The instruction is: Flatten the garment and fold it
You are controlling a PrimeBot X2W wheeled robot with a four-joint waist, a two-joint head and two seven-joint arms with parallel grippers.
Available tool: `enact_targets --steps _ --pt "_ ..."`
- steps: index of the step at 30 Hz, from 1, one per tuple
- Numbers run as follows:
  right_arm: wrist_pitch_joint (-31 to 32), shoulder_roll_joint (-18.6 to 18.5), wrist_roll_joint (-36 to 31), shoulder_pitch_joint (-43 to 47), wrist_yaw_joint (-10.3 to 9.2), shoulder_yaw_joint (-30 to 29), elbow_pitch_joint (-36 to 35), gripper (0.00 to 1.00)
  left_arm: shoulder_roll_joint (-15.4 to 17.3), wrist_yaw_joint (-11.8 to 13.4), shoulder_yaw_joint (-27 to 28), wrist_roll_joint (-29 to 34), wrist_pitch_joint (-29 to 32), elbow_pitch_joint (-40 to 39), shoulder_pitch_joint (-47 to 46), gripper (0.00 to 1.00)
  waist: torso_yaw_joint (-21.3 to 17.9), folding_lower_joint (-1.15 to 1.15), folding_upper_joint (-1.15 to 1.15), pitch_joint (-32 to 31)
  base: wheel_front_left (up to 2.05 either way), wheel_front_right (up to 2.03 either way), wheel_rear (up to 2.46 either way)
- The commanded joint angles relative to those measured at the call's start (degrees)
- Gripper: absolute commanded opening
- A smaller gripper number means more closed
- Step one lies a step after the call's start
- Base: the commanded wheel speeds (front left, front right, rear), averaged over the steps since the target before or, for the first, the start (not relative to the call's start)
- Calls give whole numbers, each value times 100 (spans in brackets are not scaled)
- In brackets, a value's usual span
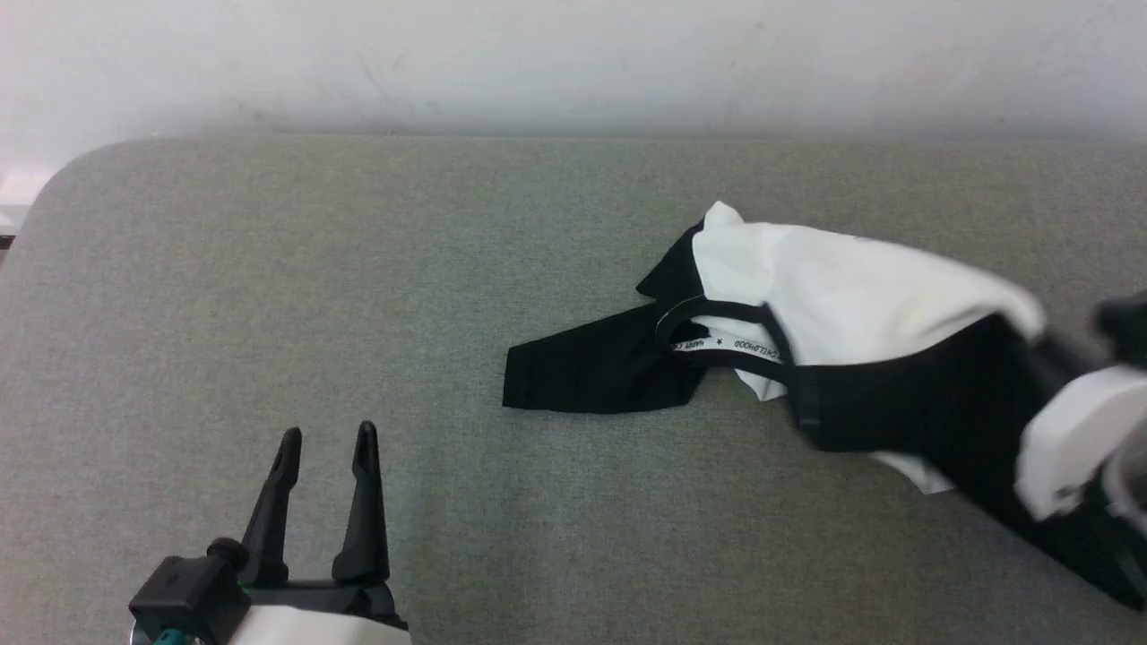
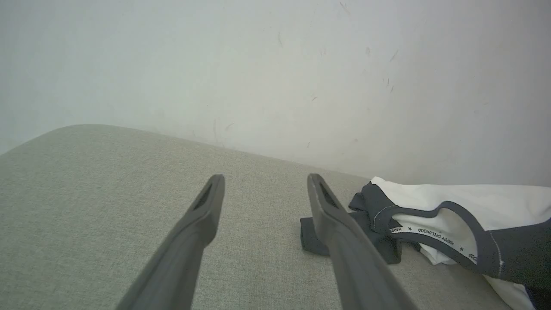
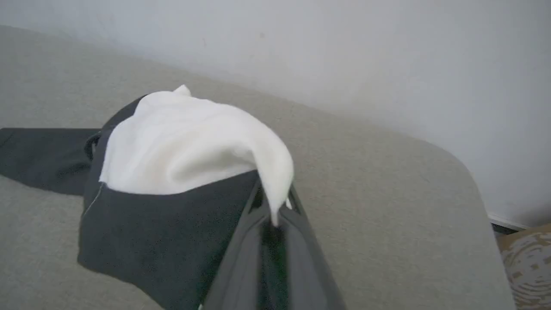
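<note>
Your right gripper (image 3: 275, 206) has its jaws together on a thin pinch of white cloth at the edge of the garment (image 1: 833, 300), and that part is lifted off the grey padded surface (image 1: 269, 287). The rest of the garment lies bunched on the right half of the surface. One black sleeve (image 1: 591, 372) is stretched flat toward the middle, and the collar (image 1: 728, 345) is turned so its printed tape shows. Your left gripper (image 1: 327, 432) hangs well above the surface at the near left, jaws wide apart, holding nothing and well apart from the cloth.

Watch the pinch first: it looks shallow, right at the fingertips, so a quick pull could let the cloth slide out and drop into a worse heap. You also cannot tell how many layers are caught. If front and back are both in the jaws, dragging will not open the shirt but carry it along as a wad. The garment sits toward the surface's right edge, so a pull that way could take the hem over the side. With only one gripper on it, the free sleeve may twist under the body. In the head view the right arm is blurred, so judge the grip from the right wrist view before you commit
</note>
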Motion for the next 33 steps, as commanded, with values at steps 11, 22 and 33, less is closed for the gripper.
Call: enact_targets --steps 11,22,33 --pt "603 -500 -717 636 -6 -2217 402 0 -91 -96 -145 -10 -48 109 -323 100 218 0 0 381 0 0 0" --pt "-30 -115 -720 664 -6 -1892 366 100 -91 -98 -154 -44 -52 219 -330 100 349 0 0 163 0 0 0" --pt "610 -68 35 -672 -6 264 -749 100 -136 -130 -291 -32 -49 147 -331 100 710 0 0 188 0 0 0"
